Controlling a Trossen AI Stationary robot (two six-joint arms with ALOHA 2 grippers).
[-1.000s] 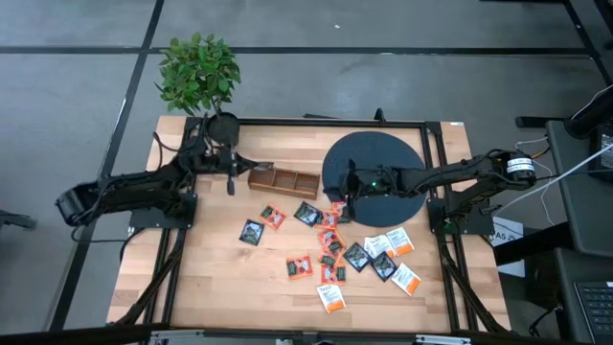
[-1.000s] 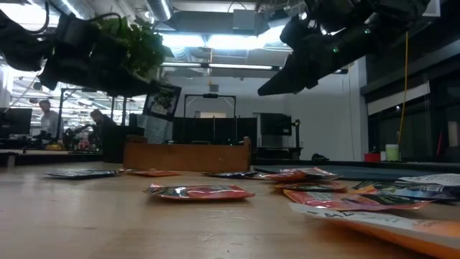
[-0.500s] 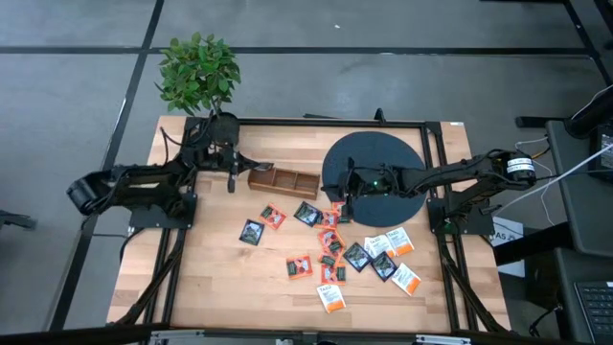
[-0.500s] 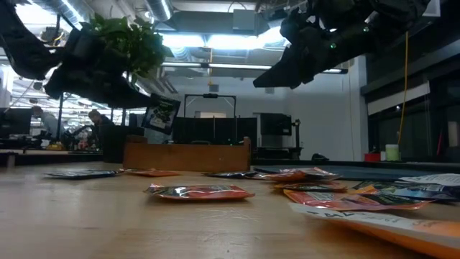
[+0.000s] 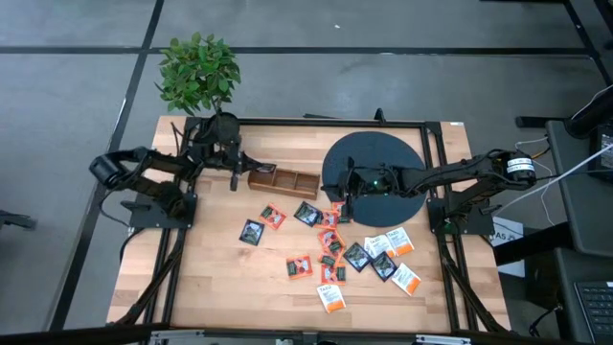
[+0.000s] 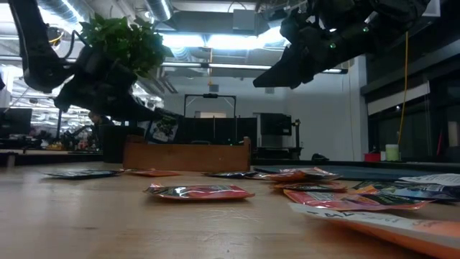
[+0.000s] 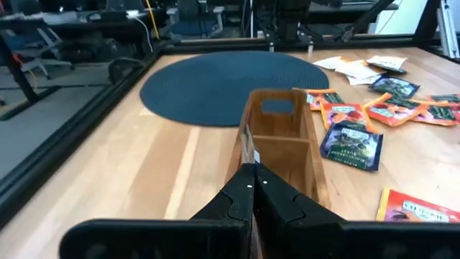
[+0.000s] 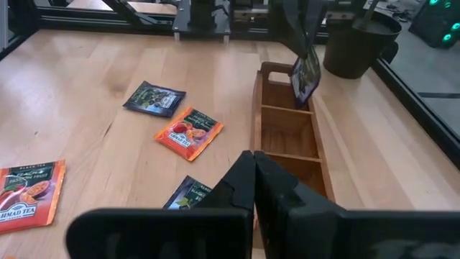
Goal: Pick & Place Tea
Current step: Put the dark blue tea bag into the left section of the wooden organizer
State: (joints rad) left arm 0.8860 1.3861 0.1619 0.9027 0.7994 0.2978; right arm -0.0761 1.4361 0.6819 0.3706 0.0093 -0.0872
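tea sachets (image 5: 335, 251) lie scattered across the middle of the wooden table (image 5: 206, 278), most of them bunched just beside the near rim of the black round disc (image 5: 374, 158). one dark sachet (image 8: 305, 74) is up in the air, pinched in the clenched left gripper (image 5: 234, 184), hanging over the end compartment of the wooden tray (image 5: 283, 182) nearest the potted plant (image 5: 198, 73).

the right wrist view gives readable print: an orange sachet (image 8: 188, 132) and a red-orange one (image 8: 25, 193) both show "ahmad tea", the second with "black tea" along its top edge. the left wrist view shows a dark green sachet (image 7: 350, 144) lying just beside the tray, its lettering too small to read.

the right gripper (image 5: 347, 213) hangs shut and empty over the disc's edge, above the nearest sachets. bare wood stretches on the left arm's side of the table, and more along the front edge; the tray's three compartments look empty in the right wrist view.

the low view shows both grippers well above the tabletop, the held sachet (image 6: 164, 128) dangling just above the tray's end wall (image 6: 187, 154); the high view cannot show that height. the low view also takes in a room behind with desks and ceiling lights.
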